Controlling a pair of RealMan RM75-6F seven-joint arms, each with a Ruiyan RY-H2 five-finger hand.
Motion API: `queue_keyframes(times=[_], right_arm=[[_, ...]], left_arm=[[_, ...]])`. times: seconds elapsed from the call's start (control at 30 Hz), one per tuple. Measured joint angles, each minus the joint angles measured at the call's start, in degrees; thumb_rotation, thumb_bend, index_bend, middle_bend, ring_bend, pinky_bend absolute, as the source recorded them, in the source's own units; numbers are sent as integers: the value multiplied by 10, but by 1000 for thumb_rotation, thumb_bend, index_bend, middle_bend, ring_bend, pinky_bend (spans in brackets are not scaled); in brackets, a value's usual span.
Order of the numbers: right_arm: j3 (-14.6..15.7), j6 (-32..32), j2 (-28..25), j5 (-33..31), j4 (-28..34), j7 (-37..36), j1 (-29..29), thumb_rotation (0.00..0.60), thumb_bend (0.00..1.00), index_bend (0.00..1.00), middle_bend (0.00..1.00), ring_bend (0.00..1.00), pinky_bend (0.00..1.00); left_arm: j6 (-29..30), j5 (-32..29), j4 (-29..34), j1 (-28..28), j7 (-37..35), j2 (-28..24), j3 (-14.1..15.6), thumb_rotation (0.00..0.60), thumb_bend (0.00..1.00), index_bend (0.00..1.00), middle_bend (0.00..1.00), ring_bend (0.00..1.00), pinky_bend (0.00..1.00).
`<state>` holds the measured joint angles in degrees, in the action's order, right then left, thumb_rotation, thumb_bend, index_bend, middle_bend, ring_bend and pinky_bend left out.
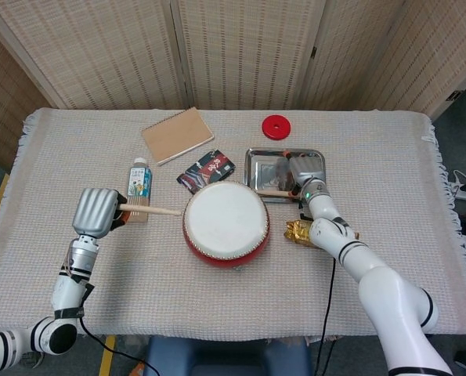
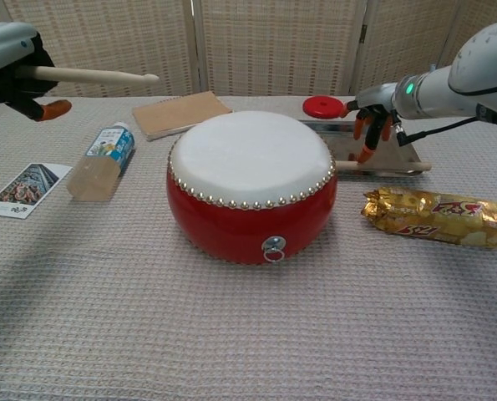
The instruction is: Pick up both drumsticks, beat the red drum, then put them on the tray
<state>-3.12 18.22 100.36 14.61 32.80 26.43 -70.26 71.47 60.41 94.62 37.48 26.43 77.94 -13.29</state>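
Note:
The red drum (image 1: 226, 223) (image 2: 250, 184) with its white skin stands mid-table. My left hand (image 1: 95, 211) (image 2: 10, 67) grips one drumstick (image 1: 156, 210) (image 2: 89, 75), held level to the left of the drum with its tip pointing at it. The other drumstick (image 1: 276, 193) (image 2: 382, 165) lies along the front part of the metal tray (image 1: 264, 160) (image 2: 403, 153). My right hand (image 1: 299, 171) (image 2: 372, 121) hovers just above it over the tray, fingers spread and holding nothing.
A gold snack bar (image 1: 307, 233) (image 2: 438, 217) lies in front of the tray. A bottle (image 1: 139, 184) (image 2: 104, 159), a notebook (image 1: 177, 135), a dark packet (image 1: 205, 171) and a red disc (image 1: 276, 126) (image 2: 323, 106) lie around the drum. A card (image 2: 27, 188) sits front left.

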Motion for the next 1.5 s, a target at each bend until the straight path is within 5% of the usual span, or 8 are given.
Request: queue_keyframes(times=[0.27, 0.7, 0.87, 1.17, 1.5], right_arm=[[-26, 54, -83, 62, 150, -29, 12, 600, 108, 110, 236, 118, 360], [-75, 191, -409, 184, 662, -75, 73, 600, 106, 193, 297, 221, 464], [-95, 214, -494, 209, 773, -101, 91, 600, 98, 258, 329, 249, 495], [-101, 242, -479, 203, 801, -89, 70, 600, 95, 402, 390, 284, 506], [-87, 318, -374, 80, 790, -3, -19, 600, 94, 438, 415, 294, 510]], left_arm=[[3, 13, 9, 0, -2, -1, -2, 600, 429, 992, 1000, 1000, 1000], [-14, -18, 35, 34, 52, 8, -28, 600, 428, 981, 1000, 1000, 1000], [-16, -43, 45, 57, 95, 20, -41, 600, 426, 980, 1000, 1000, 1000], [-15, -96, 51, 93, 153, 46, -57, 600, 426, 979, 1000, 1000, 1000], [3, -172, 47, 141, 218, 84, -73, 600, 426, 979, 1000, 1000, 1000]])
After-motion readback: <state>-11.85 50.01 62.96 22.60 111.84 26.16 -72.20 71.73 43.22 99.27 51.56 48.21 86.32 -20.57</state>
